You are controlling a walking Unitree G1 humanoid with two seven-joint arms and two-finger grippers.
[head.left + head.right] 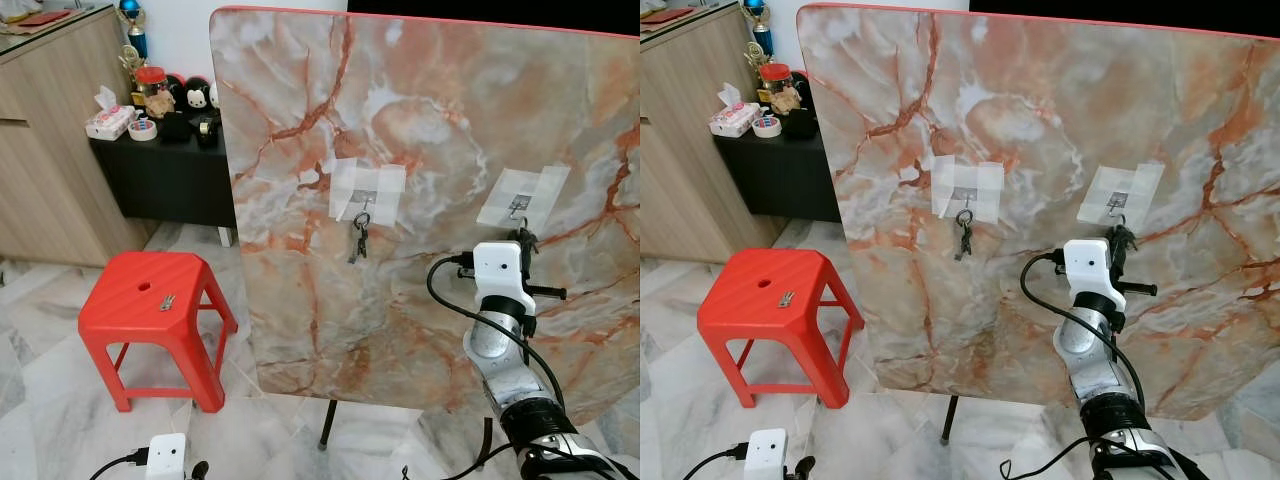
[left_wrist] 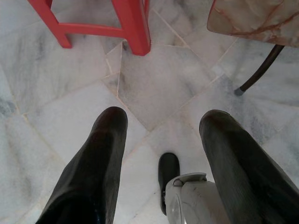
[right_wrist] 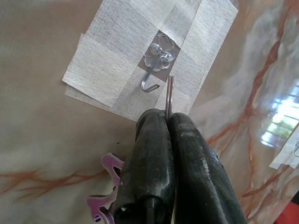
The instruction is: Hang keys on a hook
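A pale grey marble-tiled floor (image 1: 40,380) lies under a red plastic stool (image 1: 150,300). Behind the stool, a low black cabinet (image 1: 165,180) carrying small ornaments stands against a white wall (image 1: 180,35), beside a light wooden cupboard (image 1: 50,170).

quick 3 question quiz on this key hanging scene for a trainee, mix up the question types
1. True or false: the key ring in the right gripper is already on the right hook.
2. What lies on the red stool? A) keys B) tape C) a cup
3. Fill in: the left hook already holds a set of ____.

Key
1. False: the ring is pinched beside the hook, not yet looped on.
2. A: a small set of keys.
3. keys: the hanging keys dangle against the marble board.
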